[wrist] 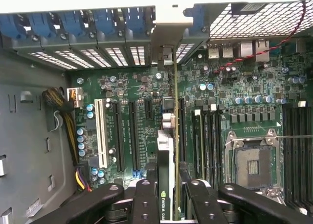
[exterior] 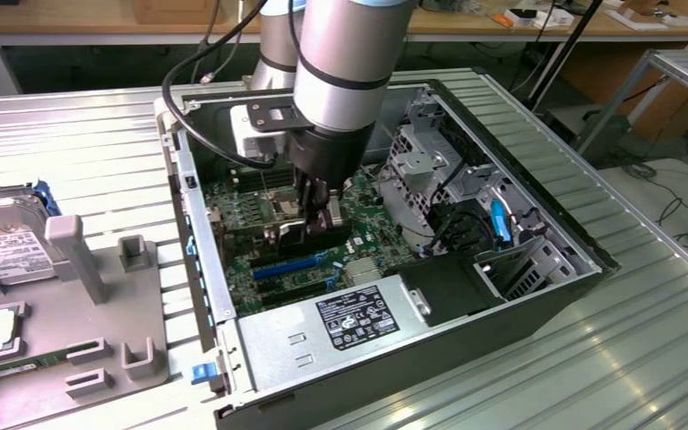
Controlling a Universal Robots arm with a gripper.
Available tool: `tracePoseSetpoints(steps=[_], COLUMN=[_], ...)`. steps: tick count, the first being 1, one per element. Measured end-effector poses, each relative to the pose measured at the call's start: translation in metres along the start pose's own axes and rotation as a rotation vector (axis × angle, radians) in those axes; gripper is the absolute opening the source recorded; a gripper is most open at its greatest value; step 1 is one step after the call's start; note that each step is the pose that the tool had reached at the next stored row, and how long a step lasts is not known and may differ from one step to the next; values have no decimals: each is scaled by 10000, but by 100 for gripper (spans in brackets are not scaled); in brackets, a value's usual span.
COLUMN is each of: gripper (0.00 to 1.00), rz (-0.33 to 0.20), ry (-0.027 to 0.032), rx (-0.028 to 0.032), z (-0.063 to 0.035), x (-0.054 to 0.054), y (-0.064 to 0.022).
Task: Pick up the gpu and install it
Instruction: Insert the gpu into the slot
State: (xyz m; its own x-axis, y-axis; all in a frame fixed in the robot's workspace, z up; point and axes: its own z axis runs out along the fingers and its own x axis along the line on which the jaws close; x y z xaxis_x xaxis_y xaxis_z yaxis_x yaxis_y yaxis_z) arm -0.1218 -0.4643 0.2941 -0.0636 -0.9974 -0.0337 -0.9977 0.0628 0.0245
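Observation:
My gripper (exterior: 316,213) is down inside the open computer case (exterior: 559,224), shut on the gpu (exterior: 300,235). In the exterior view the card stands on edge over the green motherboard (exterior: 275,273), its black cooler side showing below the fingers. In the wrist view the gpu (wrist: 174,111) appears edge-on as a thin green line, with its NVIDIA-labelled cooler between my black fingers (wrist: 145,199). Its silver end bracket (wrist: 168,31) sits against the case's rear slot openings. The card's lower edge runs along a black expansion slot; whether it is fully seated I cannot tell.
Beside the card lie a white slot (wrist: 101,131), black slots (wrist: 133,136), memory slots (wrist: 208,141) and the open CPU socket (wrist: 252,165). The power supply (exterior: 350,322) and drive cage (exterior: 428,166) crowd the case. A hard drive (exterior: 4,242) rests on the grey fixture (exterior: 93,305).

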Motion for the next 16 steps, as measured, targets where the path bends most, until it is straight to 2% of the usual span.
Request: tracePoseSetpoints(steps=[16], gripper=[27], rz=[-242], ry=[-3], rx=[-10], z=[78], x=[-56], y=[-8])
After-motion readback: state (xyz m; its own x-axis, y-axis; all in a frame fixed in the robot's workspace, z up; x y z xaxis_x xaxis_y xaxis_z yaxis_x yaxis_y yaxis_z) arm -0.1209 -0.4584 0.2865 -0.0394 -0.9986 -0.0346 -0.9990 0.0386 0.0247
